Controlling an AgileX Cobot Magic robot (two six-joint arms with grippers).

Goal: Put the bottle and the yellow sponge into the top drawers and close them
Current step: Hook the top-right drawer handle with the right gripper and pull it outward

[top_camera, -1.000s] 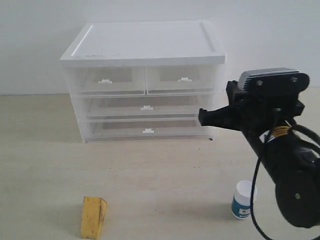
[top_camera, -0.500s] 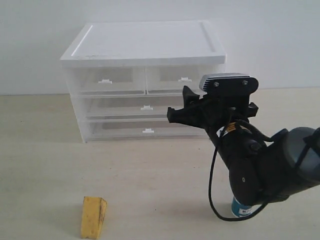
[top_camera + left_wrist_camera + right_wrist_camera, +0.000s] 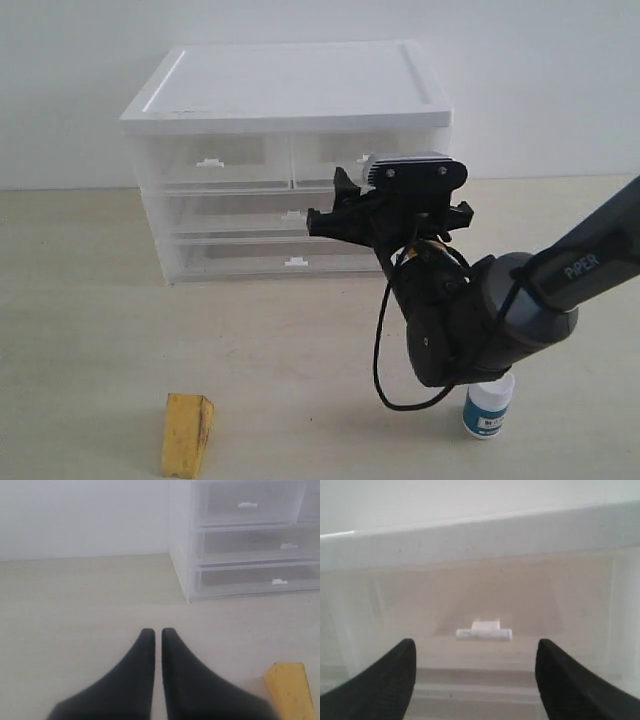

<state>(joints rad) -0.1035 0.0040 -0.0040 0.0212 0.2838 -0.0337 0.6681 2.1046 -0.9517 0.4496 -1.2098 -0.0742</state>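
The two top drawers, left (image 3: 215,160) and right (image 3: 330,150), are both closed in the white-topped cabinet (image 3: 290,85). My right gripper (image 3: 335,205) hovers open just in front of the right top drawer. In the right wrist view its fingers (image 3: 390,680) flank that drawer's white tab handle (image 3: 484,631) without touching it. The bottle (image 3: 488,405) stands on the table beneath the right arm. The yellow sponge (image 3: 187,433) lies at the front left. My left gripper (image 3: 157,632) is shut and empty, well above the table.
Two full-width drawers (image 3: 290,215) sit closed under the top pair. The right arm's bulky dark body (image 3: 470,320) hangs between the cabinet and the bottle. A pale wall stands behind the cabinet, and the beige table (image 3: 90,320) stretches in front.
The right arm has swung left and toward the cabinet, bringing its open gripper before the right top drawer. The bottle, hidden by the arm half a second ago, shows again.
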